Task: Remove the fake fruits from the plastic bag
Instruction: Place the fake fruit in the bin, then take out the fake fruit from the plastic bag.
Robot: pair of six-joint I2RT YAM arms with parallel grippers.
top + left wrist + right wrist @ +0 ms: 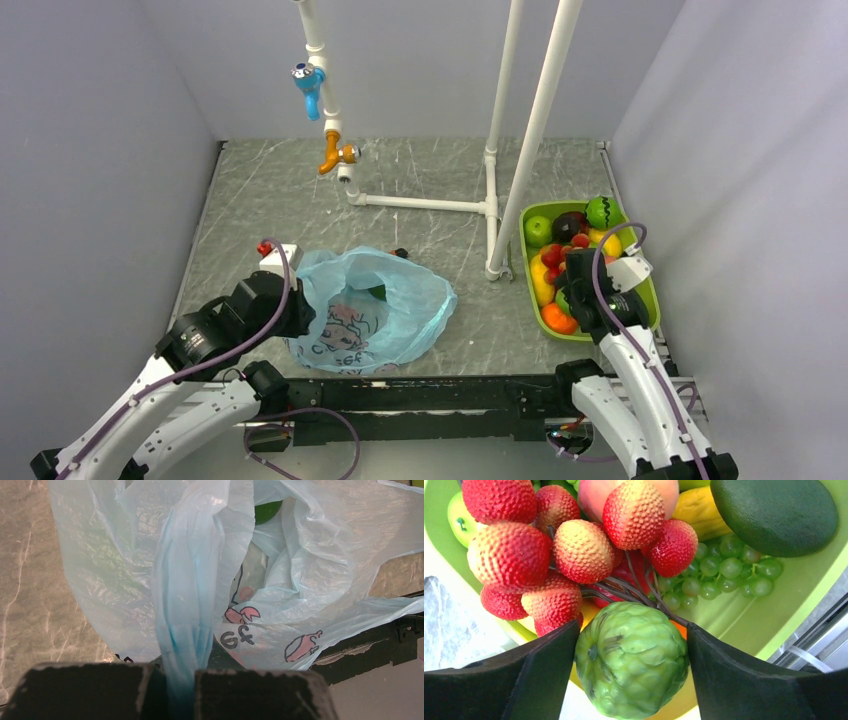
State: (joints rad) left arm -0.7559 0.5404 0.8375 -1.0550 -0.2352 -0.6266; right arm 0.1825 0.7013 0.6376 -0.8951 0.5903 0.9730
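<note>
Evidently the left gripper (181,680) pinches a bunched handle of the plastic bag (385,300), lower centre of the overhead view, steadying it; a green fruit (267,510) lies inside. The right gripper (631,630) is opening its fingers around a green custard apple (631,680) over the lime tray (744,625), likely for release.

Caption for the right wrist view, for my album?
Right gripper opens around a bumpy green fruit above a green tray piled with fake fruits.

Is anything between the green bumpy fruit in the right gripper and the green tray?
Yes, other fruits. The right gripper is opening around the green bumpy fruit above the green tray; lychees, grapes and other fruits already lie there.
</note>
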